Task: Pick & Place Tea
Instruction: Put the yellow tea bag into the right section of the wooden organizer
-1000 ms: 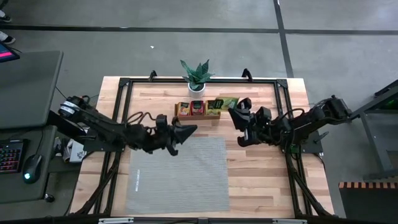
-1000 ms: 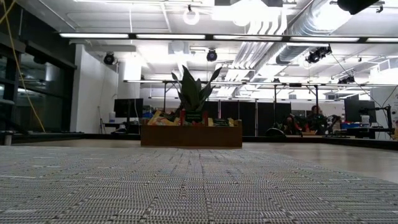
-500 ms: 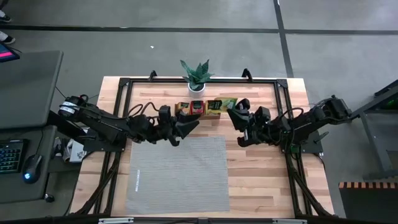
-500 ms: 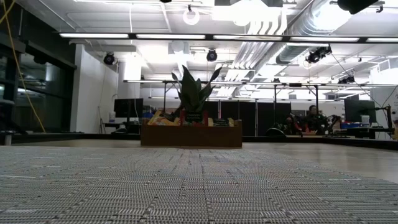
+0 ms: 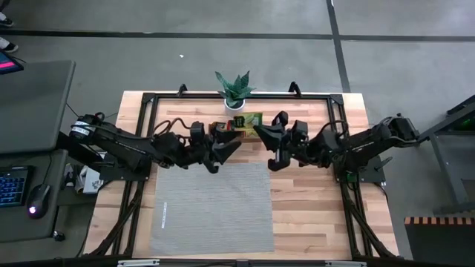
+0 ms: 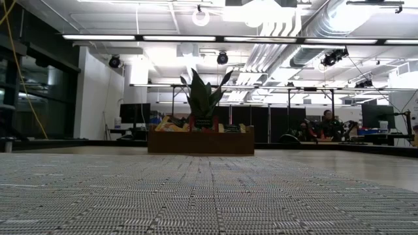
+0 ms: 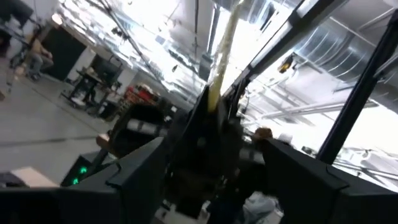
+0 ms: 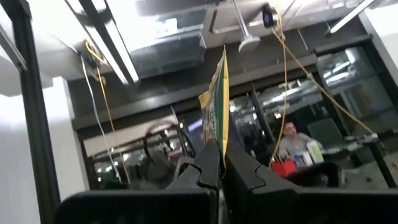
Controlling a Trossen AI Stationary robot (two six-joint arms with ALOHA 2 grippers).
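A: Where is the tea sachet point(image 8: 216, 99)?
B: Pinched edge-on in the right gripper point(image 8: 219, 163), above the wooden tray point(image 6: 200, 142).
A: And the left gripper point(image 5: 227, 146)?
B: Beside it, jaws seemingly parted, empty.

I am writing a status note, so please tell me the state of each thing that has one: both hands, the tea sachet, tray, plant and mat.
left hand: open, empty, beside the held sachet.
right hand: shut on the green-yellow sachet.
green-yellow sachet: pinched, standing up from the fingers.
tray: holds more sachets.
plant: upright.
mat: flat on the table.
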